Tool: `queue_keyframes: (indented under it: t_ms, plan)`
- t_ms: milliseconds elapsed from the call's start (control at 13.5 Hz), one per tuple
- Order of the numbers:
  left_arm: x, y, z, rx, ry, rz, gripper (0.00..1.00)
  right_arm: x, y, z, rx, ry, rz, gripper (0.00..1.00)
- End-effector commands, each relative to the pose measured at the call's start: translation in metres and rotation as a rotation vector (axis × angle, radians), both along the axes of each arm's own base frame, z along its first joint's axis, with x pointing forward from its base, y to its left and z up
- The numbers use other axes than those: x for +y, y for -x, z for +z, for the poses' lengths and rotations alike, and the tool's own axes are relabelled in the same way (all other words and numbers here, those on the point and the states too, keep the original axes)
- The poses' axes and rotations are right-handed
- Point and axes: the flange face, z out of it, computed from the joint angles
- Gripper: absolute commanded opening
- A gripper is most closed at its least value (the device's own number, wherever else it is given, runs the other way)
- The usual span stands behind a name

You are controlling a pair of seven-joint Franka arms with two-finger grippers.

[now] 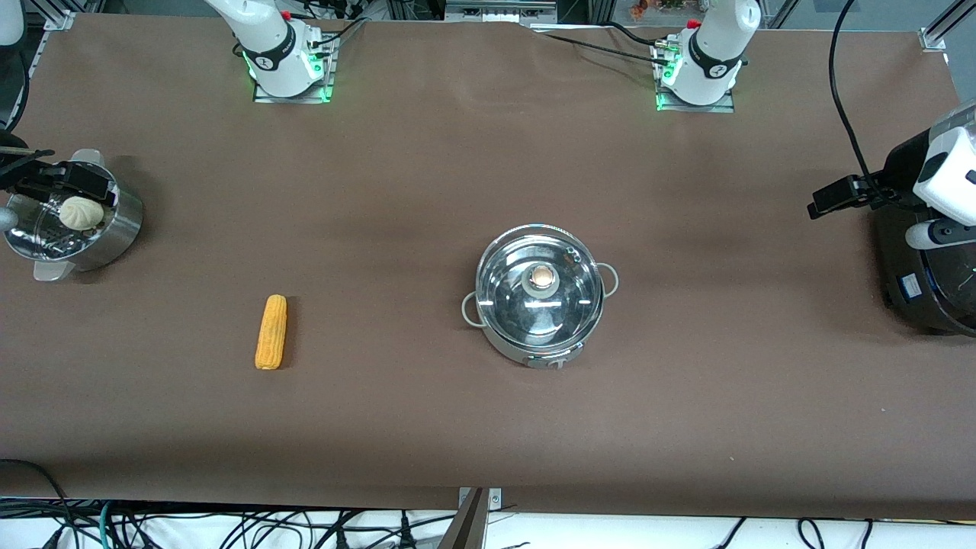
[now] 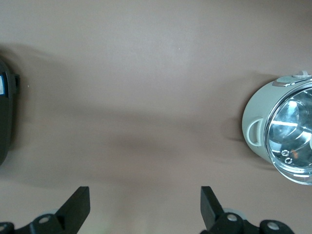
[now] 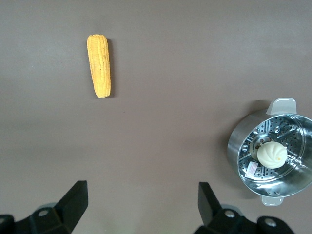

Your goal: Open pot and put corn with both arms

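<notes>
The shiny steel pot stands mid-table with its clear glass lid on; its edge also shows in the left wrist view as pot. The yellow corn lies flat on the brown table, toward the right arm's end from the pot, and shows as corn in the right wrist view. My right gripper hangs open and empty, high over the table by the steamer. My left gripper hangs open and empty, high up beside the black cooker, away from the pot.
A perforated steel steamer holding a pale bun stands at the right arm's end. A large black cooker stands at the left arm's end. Cables run along the table's near edge.
</notes>
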Motion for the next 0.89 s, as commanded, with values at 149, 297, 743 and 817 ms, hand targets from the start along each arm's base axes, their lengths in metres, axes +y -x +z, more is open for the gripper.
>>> queue_keyframes:
  t_ms: [149, 297, 743, 817]
  plan:
    - [0.020, -0.002, 0.008, -0.050, -0.013, -0.042, 1.00, 0.002, -0.004, 0.006, -0.006, 0.002, 0.021, 1.00]
    - [0.020, -0.004, 0.006, -0.055, -0.009, -0.074, 1.00, 0.002, -0.004, 0.006, -0.006, 0.002, 0.021, 1.00]
    - [0.030, -0.004, 0.018, -0.075, -0.012, -0.065, 1.00, 0.000, -0.004, 0.004, -0.003, 0.002, 0.018, 1.00]
    - [0.031, -0.004, 0.016, -0.072, -0.013, -0.065, 1.00, 0.000, -0.004, 0.004, -0.003, 0.002, 0.018, 1.00]
